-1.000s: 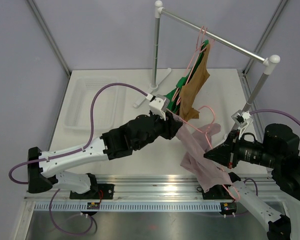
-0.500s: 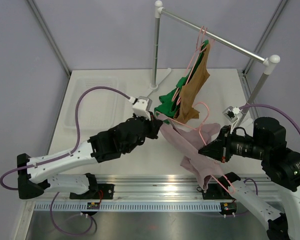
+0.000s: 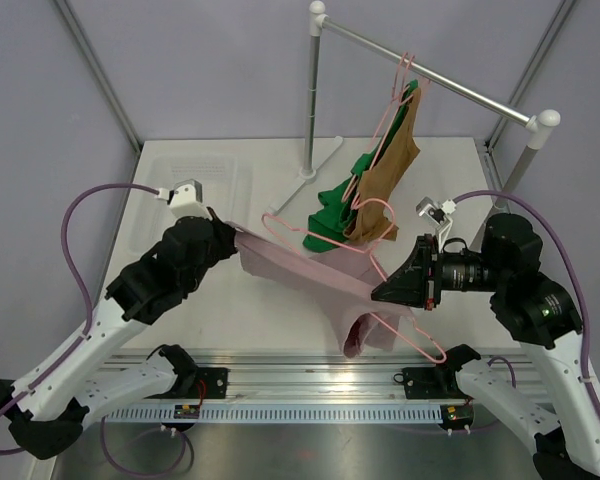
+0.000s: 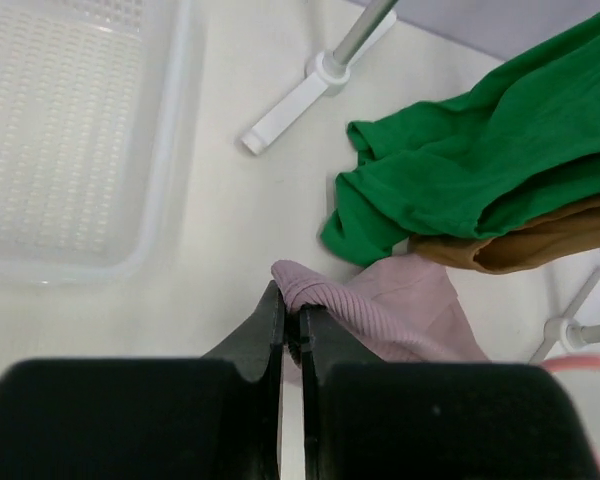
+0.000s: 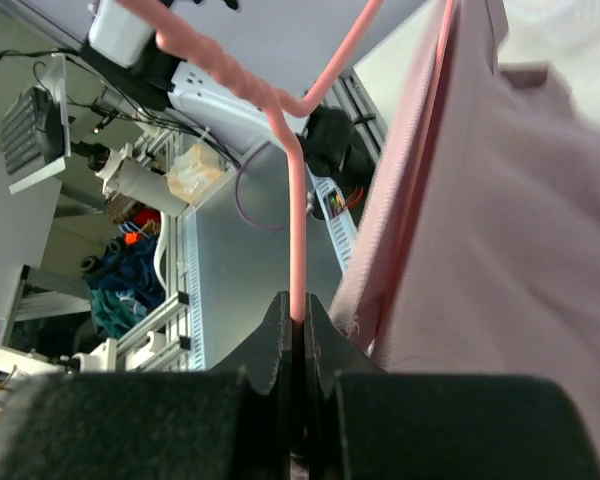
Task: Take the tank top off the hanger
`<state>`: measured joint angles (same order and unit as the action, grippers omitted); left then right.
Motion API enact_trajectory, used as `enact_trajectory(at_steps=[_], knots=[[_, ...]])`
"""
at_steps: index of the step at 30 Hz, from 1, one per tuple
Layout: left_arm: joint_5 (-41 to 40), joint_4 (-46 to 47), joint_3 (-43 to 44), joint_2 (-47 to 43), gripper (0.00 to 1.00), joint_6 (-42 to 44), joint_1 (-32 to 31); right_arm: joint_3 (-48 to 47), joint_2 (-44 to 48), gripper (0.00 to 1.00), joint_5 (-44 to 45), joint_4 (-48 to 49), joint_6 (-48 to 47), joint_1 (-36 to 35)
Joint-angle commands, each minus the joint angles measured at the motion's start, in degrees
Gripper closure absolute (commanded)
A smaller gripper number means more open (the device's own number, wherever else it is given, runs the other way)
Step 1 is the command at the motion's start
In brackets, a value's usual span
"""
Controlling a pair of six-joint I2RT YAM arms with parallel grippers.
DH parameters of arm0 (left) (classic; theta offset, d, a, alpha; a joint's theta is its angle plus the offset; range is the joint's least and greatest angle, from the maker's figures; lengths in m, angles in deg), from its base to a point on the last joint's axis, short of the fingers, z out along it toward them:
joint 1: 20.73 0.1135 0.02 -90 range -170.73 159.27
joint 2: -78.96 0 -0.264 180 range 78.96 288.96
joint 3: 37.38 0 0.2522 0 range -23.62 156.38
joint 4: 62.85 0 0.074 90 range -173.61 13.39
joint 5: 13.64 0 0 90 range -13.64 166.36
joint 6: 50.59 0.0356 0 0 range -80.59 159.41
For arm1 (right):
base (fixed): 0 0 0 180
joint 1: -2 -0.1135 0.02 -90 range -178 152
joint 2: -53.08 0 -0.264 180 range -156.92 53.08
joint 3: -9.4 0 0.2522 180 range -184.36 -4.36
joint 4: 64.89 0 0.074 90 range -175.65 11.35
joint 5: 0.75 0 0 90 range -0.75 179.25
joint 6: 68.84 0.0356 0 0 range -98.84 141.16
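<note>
Left gripper (image 4: 291, 322) pinches the pink tank top (image 4: 380, 312) tight, jaws closed on cloth — right gripper (image 5: 298, 318) clamps the hanger (image 5: 296, 230), garment stretched between them.

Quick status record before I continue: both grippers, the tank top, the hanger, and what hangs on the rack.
left gripper: shut on edge of pink tank top
right gripper: shut on wire of pink hanger
pink tank top: stretched between the arms, bunched at the hanger end, not yet free
rack: green garment, brown garment
</note>
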<state>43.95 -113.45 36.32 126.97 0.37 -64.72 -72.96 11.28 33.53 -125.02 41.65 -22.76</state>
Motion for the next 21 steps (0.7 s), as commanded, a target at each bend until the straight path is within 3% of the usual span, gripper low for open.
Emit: enact_trajectory(at_steps=[1, 6, 9, 10, 13, 18, 21], knots=[[2.8, -3.2, 1.7, 1.1, 1.0, 3.3, 2.7, 1.7, 2.4, 1.0, -8.6, 19.9, 6.4, -0.4], [20.3, 4.3, -3.9, -3.0, 1.0, 7.0, 2.6, 7.1, 3.6, 1.0, 1.0, 38.1, 12.9, -0.4], [32.0, 8.1, -8.1, -5.9, 1.0, 10.0, 2.6, 12.5, 5.4, 1.0, 13.7, 54.0, 16.8, -0.3], [34.9, 8.3, -8.9, -6.2, 1.0, 10.9, 2.6, 14.4, 5.8, 1.0, 20.4, 63.2, 17.8, -0.3], [39.8, 7.7, -10.7, -7.3, 1.0, 11.8, 2.6, 20.1, 6.0, 1.0, 32.5, 75.8, 18.3, -0.4], [32.7, 0.4, -10.3, -9.2, 1.0, 12.3, 2.6, 18.2, 2.9, 1.0, 36.9, 75.9, 14.9, -0.4], [24.6, -5.8, -7.7, -9.3, 1.0, 11.4, 2.6, 10.4, 3.0, 1.0, 38.1, 61.2, 11.5, -0.4]])
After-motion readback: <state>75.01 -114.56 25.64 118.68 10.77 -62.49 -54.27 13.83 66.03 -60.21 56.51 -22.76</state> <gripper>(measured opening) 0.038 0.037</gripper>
